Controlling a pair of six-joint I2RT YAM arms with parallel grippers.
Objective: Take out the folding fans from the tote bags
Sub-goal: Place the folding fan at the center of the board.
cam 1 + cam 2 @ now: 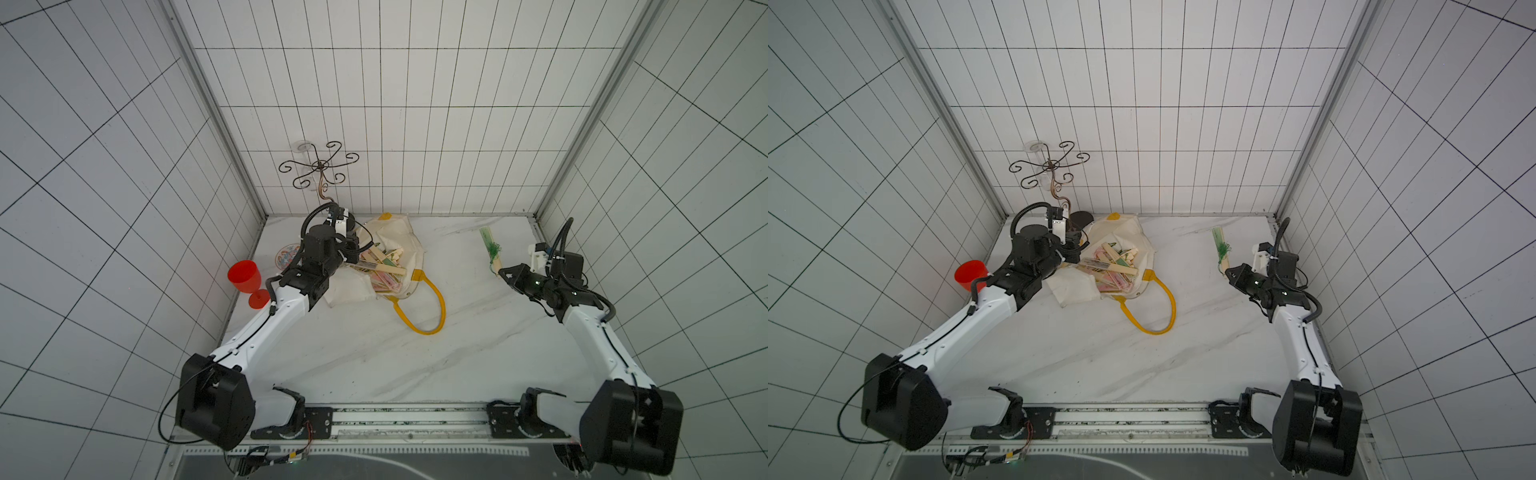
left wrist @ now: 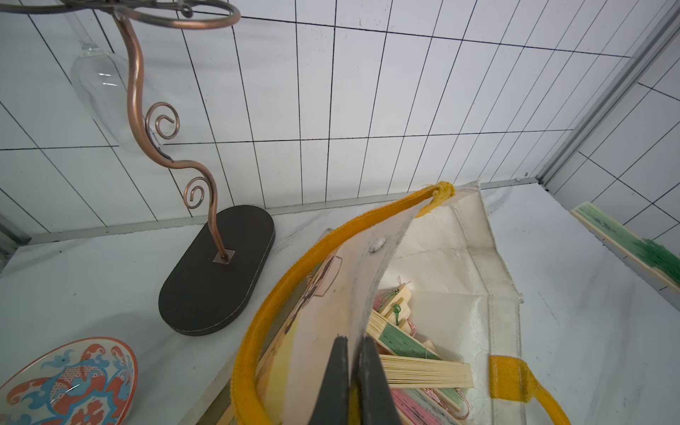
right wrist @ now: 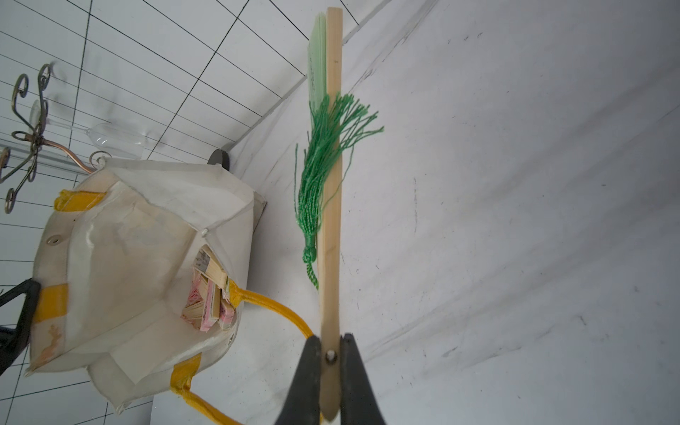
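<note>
My right claw (image 3: 330,344) is clamped on the pivot end of one green fan (image 3: 333,206). The fan points away over the counter (image 3: 515,220), well apart from the tote bag (image 3: 121,257). My left claw (image 2: 352,344) is pinched together on the bag's soft rim, so the mouth stands open. The other folding fans (image 2: 423,371) lie crossed inside.

I judge them light and stiff along the bamboo, but the paper is delicate. The best hold is across the flat outer sticks near the pivot, where a fan cannot spread. The loose tassel (image 3: 323,173) may catch.

Left end effector (image 2: 353,342) and right end effector (image 3: 330,337) clamped.
</note>
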